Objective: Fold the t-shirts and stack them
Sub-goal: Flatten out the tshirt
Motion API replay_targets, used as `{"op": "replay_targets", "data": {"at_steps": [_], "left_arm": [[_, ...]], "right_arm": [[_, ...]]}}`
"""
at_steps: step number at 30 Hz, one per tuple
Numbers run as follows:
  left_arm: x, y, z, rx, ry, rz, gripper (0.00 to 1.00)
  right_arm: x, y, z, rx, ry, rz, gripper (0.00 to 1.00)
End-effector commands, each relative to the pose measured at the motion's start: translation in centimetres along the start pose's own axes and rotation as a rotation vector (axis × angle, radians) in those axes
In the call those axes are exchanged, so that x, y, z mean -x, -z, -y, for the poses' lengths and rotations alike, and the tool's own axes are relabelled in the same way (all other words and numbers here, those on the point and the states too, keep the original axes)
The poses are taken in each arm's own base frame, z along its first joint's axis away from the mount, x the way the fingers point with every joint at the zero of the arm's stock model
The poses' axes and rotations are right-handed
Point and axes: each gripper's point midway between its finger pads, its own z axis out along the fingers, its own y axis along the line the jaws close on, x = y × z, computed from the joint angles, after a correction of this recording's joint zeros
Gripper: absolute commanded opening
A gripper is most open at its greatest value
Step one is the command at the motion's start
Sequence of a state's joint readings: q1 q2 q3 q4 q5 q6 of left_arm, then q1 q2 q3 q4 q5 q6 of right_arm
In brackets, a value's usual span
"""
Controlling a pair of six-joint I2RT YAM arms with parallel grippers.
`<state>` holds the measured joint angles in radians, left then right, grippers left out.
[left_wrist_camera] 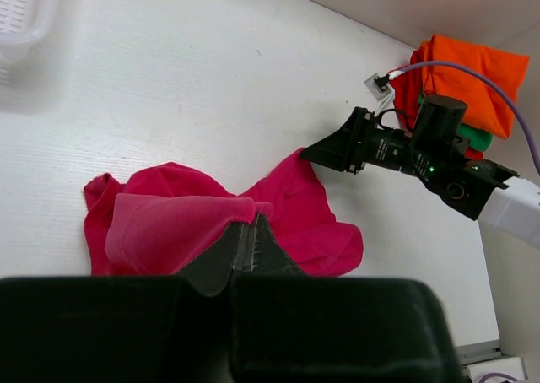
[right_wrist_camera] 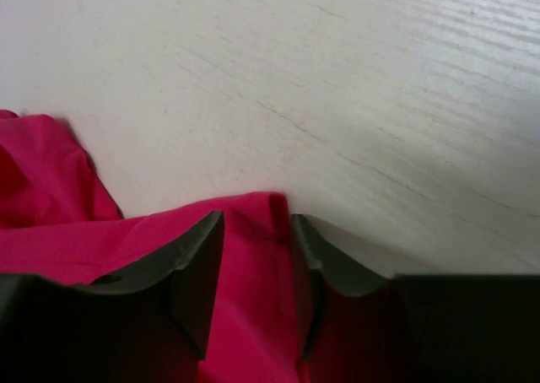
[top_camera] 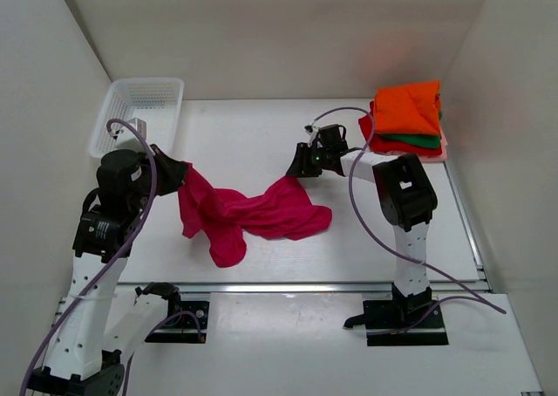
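Observation:
A magenta-pink t-shirt [top_camera: 253,213] lies crumpled in the middle of the table. My left gripper [top_camera: 174,176] is shut on its left edge; in the left wrist view the pads [left_wrist_camera: 249,229] pinch a fold of the shirt [left_wrist_camera: 169,218]. My right gripper [top_camera: 299,167] is at the shirt's far right corner. In the right wrist view its jaws [right_wrist_camera: 253,231] stand apart with the shirt's hem [right_wrist_camera: 253,256] between them. Folded shirts [top_camera: 408,108] are stacked at the back right: orange on top, then green, red and pale pink.
A white mesh basket [top_camera: 144,108] stands at the back left, behind my left arm, and its corner shows in the left wrist view [left_wrist_camera: 21,12]. White walls close in the table on the left, back and right. The right arm's purple cable [top_camera: 362,213] loops beside its base.

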<state>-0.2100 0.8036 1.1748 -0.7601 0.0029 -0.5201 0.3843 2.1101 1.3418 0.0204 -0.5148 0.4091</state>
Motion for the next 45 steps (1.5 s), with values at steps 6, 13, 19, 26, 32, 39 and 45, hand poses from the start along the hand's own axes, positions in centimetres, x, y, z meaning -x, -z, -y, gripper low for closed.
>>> {"op": "replay_targets", "data": {"at_steps": [6, 13, 19, 26, 32, 39, 45], "left_arm": [[0.1, 0.1, -0.3, -0.003, 0.009, 0.028, 0.0], [0.1, -1.0, -1.2, 0.02, -0.012, 0.035, 0.0], [13.2, -2.4, 1.7, 0.023, -0.083, 0.25, 0.0], [28.1, 3.1, 7.2, 0.037, -0.139, 0.559, 0.0], [27.2, 10.5, 8.7, -0.065, -0.105, 0.732, 0.0], [23.7, 22.6, 10.3, -0.299, -0.033, 0.803, 0.0], [23.4, 24.6, 12.6, -0.417, -0.061, 0.738, 0.0]], "right_arm": [[-1.4, 0.2, -0.2, -0.016, 0.012, -0.111, 0.34], [-0.4, 1.5, -1.1, -0.009, 0.059, -0.158, 0.0], [12.7, 14.6, -6.6, -0.11, 0.254, 0.228, 0.0], [21.8, 36.1, -11.8, -0.213, 0.353, 0.69, 0.0], [16.8, 46.3, -14.9, -0.261, 0.429, 0.882, 0.01], [8.9, 51.1, -18.6, -0.28, 0.476, 0.97, 0.0], [7.4, 53.5, -21.5, -0.271, 0.502, 0.995, 0.0]]}}
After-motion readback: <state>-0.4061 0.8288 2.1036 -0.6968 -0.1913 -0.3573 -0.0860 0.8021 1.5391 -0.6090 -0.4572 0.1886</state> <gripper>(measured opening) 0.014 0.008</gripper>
